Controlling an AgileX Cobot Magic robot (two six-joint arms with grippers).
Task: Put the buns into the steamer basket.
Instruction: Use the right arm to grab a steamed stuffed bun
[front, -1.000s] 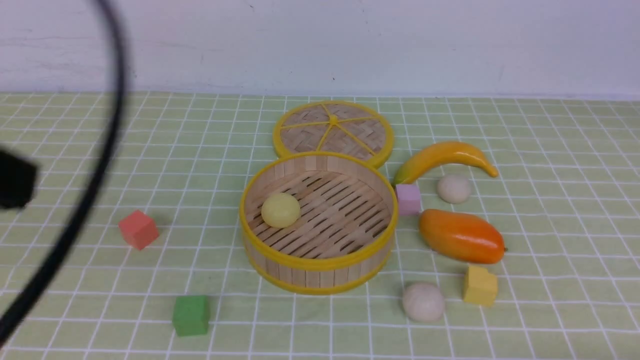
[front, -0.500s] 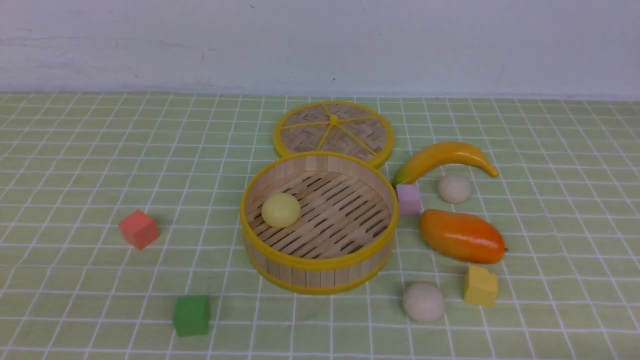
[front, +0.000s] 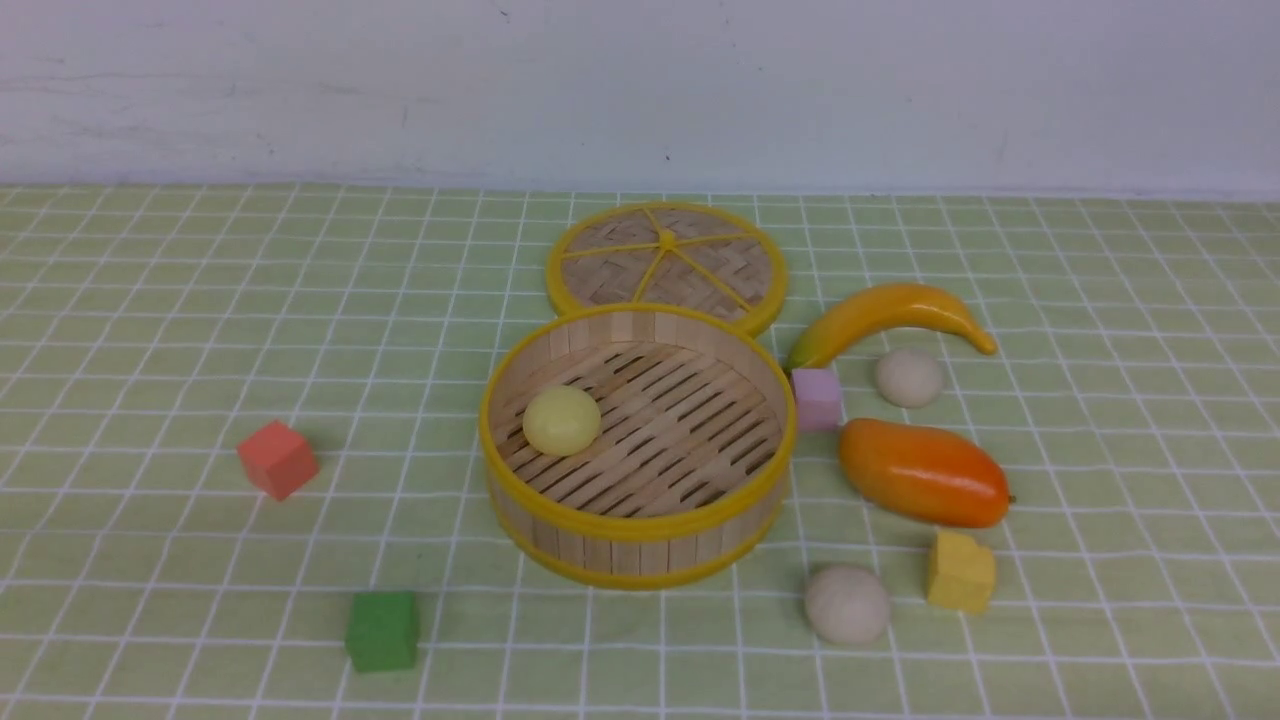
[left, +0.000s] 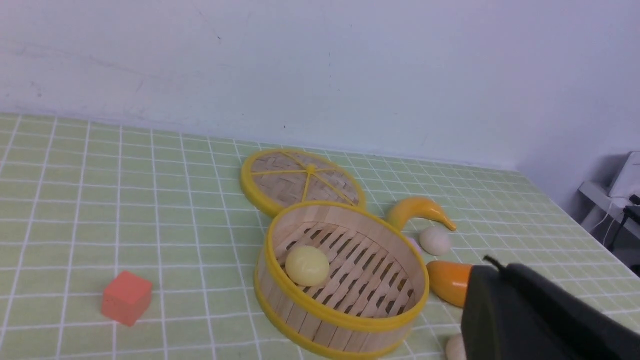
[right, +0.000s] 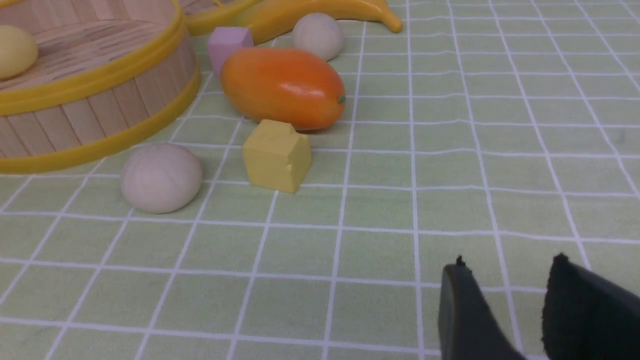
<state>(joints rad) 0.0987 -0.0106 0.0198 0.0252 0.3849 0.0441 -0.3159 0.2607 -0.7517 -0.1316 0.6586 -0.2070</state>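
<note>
Steamer basket (front: 640, 520) noted at middle of surface (front: 200, 300). Pale yellow bun (front: 562, 420) lodged inside, by left wall. Two off-white buns seen outside, toward right edge: one (front: 908, 377) between banana (front: 890, 312) and mango (front: 922, 472), other (front: 847, 603) nearer front edge, beside yellow cube (front: 960, 572). Left gripper (left: 500, 285) closed, empty. Right gripper (right: 510, 265) partly parted, nothing held.

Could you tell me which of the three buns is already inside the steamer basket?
The pale yellow bun sits in the steamer basket; the two off-white buns lie outside it.
</note>
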